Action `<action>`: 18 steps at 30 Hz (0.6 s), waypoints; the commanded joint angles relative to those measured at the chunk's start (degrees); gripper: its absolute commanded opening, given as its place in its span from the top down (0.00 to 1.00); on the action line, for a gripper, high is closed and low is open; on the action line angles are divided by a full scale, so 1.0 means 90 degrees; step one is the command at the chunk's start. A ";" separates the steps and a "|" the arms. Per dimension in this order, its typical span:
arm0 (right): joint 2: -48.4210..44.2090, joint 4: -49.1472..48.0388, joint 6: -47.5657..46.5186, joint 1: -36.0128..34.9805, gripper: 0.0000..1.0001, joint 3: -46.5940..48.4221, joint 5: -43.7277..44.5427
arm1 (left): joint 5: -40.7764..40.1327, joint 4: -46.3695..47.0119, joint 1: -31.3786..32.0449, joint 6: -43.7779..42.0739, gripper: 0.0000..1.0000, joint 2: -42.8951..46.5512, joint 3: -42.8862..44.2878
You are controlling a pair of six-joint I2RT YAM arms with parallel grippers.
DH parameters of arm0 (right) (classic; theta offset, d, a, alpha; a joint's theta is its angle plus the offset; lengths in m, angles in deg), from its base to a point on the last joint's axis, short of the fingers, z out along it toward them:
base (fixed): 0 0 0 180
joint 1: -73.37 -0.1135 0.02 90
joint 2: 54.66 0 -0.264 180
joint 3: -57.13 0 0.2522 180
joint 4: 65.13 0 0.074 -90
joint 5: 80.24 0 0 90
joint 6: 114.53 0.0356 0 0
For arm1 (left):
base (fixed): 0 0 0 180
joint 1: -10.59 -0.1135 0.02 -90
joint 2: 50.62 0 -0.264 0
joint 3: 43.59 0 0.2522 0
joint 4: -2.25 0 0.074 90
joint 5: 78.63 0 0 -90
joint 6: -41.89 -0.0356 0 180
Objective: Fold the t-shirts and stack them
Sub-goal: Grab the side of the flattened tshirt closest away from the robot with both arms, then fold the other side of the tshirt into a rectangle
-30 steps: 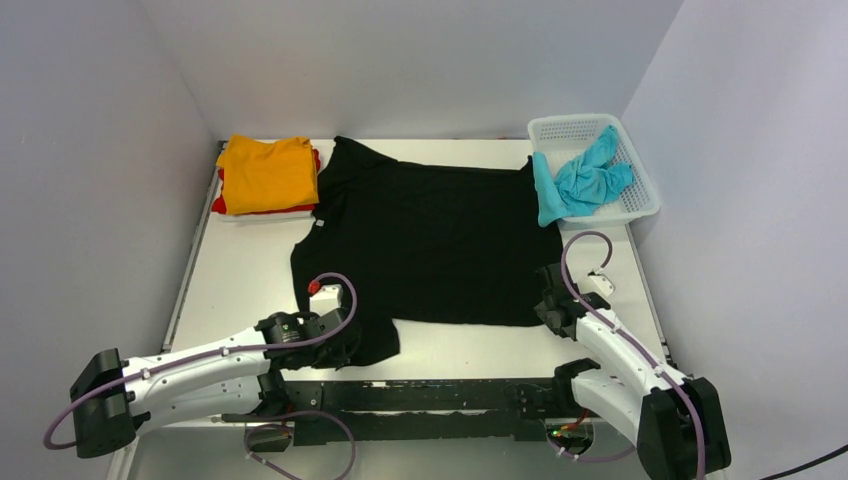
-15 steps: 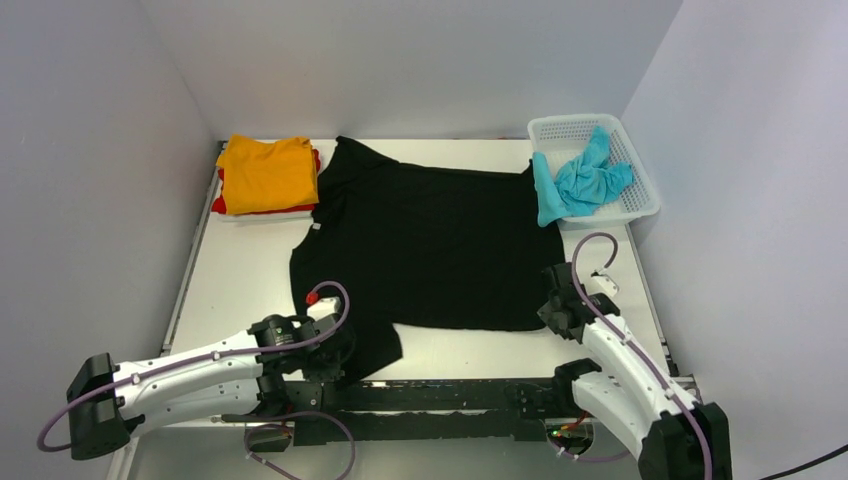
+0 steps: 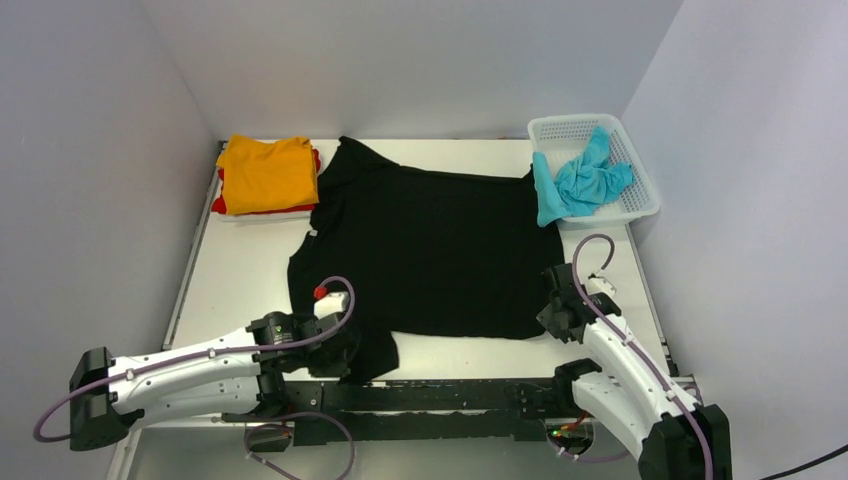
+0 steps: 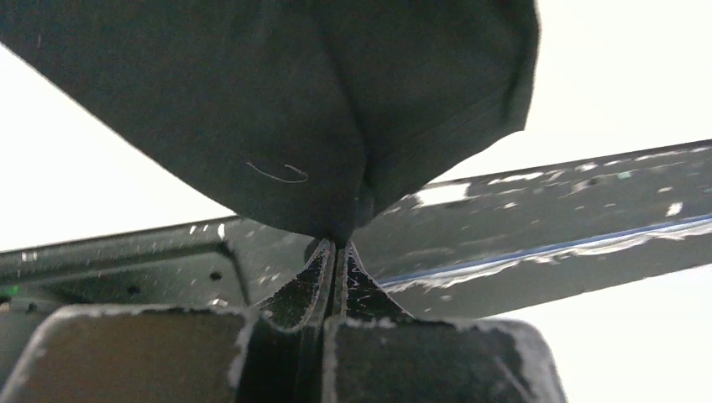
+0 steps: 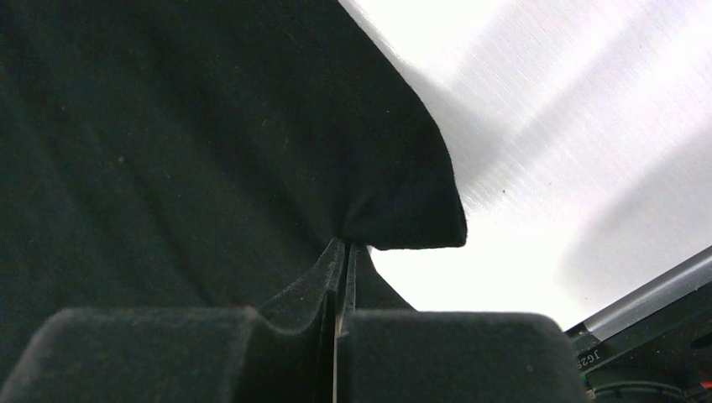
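The black t-shirt (image 3: pixel 430 245) lies spread flat across the middle of the table. My left gripper (image 3: pixel 352 345) is shut on its near-left corner; in the left wrist view the black cloth (image 4: pixel 277 109) hangs pinched between my closed tips (image 4: pixel 337 248). My right gripper (image 3: pixel 553 312) is shut on the near-right hem corner, and the right wrist view shows the cloth (image 5: pixel 210 151) clamped at the tips (image 5: pixel 346 245). Folded orange (image 3: pixel 266 172) and red (image 3: pixel 306 203) t-shirts are stacked at the back left. The turquoise t-shirt (image 3: pixel 585 180) lies in the basket. The white t-shirt is barely visible under the stack.
A white lattice basket (image 3: pixel 600 165) stands at the back right, the turquoise cloth drooping over its left rim. A black rail (image 3: pixel 440 395) runs along the table's near edge between the arm bases. Grey walls close in on both sides and behind.
The left gripper has stayed shut and the right one has closed on the shirt's near corners. The left-hand corner and hem have shifted slightly toward the near edge; the shirt has been pulled a little flatter.
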 commanded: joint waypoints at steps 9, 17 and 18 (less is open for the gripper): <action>0.0874 -0.1209 -0.1095 0.0019 1.00 0.0953 -0.0317 | -0.0774 0.2290 -0.1606 -0.2046 1.00 0.0143 0.0883; 0.1381 -0.1646 -0.1293 0.0032 1.00 0.1422 -0.0105 | -0.1609 0.3855 -0.2810 -0.3230 1.00 -0.0121 0.1212; 0.1427 -0.1690 -0.1315 0.0032 1.00 0.1464 -0.0074 | -0.1625 0.3994 -0.2963 -0.3389 1.00 -0.0226 0.1284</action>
